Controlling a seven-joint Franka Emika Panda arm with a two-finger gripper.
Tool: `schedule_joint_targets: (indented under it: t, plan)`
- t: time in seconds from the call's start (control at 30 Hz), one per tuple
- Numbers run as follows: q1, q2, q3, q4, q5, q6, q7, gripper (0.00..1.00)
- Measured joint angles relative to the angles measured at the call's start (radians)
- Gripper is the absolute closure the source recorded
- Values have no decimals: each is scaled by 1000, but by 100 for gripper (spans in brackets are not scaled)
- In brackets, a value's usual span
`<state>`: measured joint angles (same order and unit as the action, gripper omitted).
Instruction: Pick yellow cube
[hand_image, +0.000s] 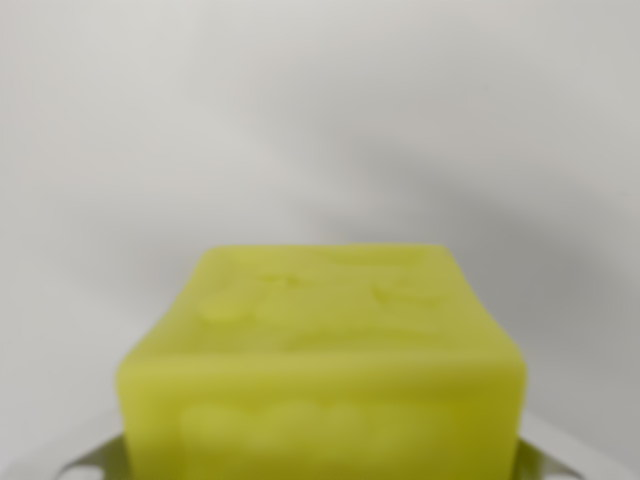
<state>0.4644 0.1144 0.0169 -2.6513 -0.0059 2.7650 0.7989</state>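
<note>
**Yellow cube close under the wrist camera, on a pale surface**

Nearest the lens, at the bottom edge of the wrist view, two pale metal pieces show at about 7 o'clock and 5 o'clock. They are parts of the gripper (320, 470), one on each side of the cube (320, 370). Only their upper edges are in frame, each with a small dark opening. The fingertips themselves lie below the picture's edge. The pieces stand just beside the cube's lower corners; whether they touch it cannot be told, and so it cannot be told how far the jaws are apart or whether they grip anything.

The cube fills the lower middle of the view, from 6 o'clock up to a little below the centre. It is yellow-green, matt and blurred by nearness. Two faces show: a front face towards the lens, cut off by the bottom edge, and a top face receding towards 12 o'clock. Both carry faint raised marks, too soft to read. Its edges are rounded, and it sits square to the camera, not turned.

Beyond the cube, a plain whitish surface (150, 130) takes up the whole upper half. A soft grey shadow (450, 190) slants across it from the upper left down towards 3 o'clock.
</note>
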Motion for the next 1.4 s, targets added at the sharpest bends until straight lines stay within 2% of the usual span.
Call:
schedule_joint_targets:
  t: [1.4]
  plan:
    - [1,-202,0,8,8,-211,-6,100]
